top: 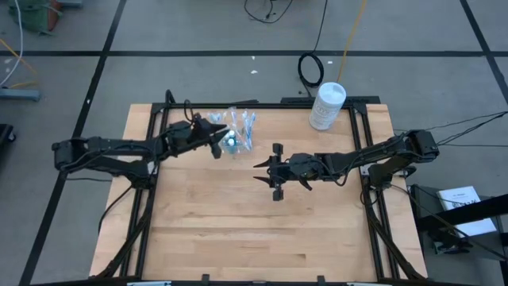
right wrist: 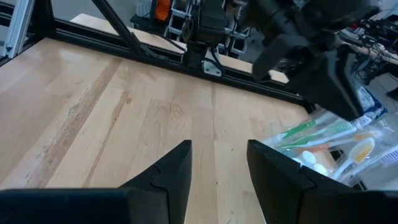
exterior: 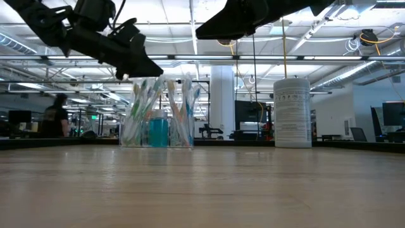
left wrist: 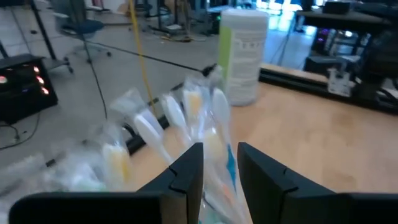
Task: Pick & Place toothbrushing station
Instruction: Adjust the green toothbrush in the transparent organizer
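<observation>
Toothbrush holder (top: pixel 236 131) stood upright on table (top: pixel 238 230), left gripper (top: pixel 220 143) parted just above it, right gripper (top: pixel 271 171) parted, empty, nearby.

Clear glossy plastic station (top: pixel 236 131); pale smooth wood table (top: pixel 262 222) with a matt black metal frame; white plastic tub (top: pixel 326 106).

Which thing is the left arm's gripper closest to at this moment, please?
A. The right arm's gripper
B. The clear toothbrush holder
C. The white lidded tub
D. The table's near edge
B: the left gripper hangs at the toothbrush holder, far from the white tub.
</observation>
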Available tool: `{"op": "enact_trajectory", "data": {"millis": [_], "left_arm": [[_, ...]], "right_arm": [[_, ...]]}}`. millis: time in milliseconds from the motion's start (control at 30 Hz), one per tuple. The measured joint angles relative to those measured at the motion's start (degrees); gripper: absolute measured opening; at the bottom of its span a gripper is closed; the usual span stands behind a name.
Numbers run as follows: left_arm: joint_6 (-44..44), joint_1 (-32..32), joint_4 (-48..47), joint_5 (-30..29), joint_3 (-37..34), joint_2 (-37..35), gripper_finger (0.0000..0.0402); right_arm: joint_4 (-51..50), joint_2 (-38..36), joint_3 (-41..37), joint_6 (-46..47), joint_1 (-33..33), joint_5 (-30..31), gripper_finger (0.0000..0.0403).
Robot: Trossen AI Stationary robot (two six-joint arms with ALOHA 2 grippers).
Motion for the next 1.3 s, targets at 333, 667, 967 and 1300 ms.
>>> {"op": "enact_trajectory", "data": {"millis": [333, 667, 967, 1300], "left_arm": [[1.2, 0.3, -1.1, -1.4, 2.8, 0.1, 0.0101], [0.4, 1.2, -2.8, -0.8, 2.8, 4.5, 0.0101], [-0.1, 1.2, -2.7, -3.2, 2.8, 4.9, 0.0061], [0.6, 1.1, -1.3, -8.3, 2.8, 3.8, 0.0021]], "right_arm": [[-0.8, 0.0, 0.0, 0.3, 0.0, 0.0, 0.0146], [-0.9, 0.0, 0.0, 0.4, 0.0, 0.0, 0.0146], [-1.0, 0.0, 0.0, 0.4, 0.0, 0.0, 0.0146], [-1.2, 0.0, 0.0, 0.4, 0.0, 0.0, 0.0146]]}}
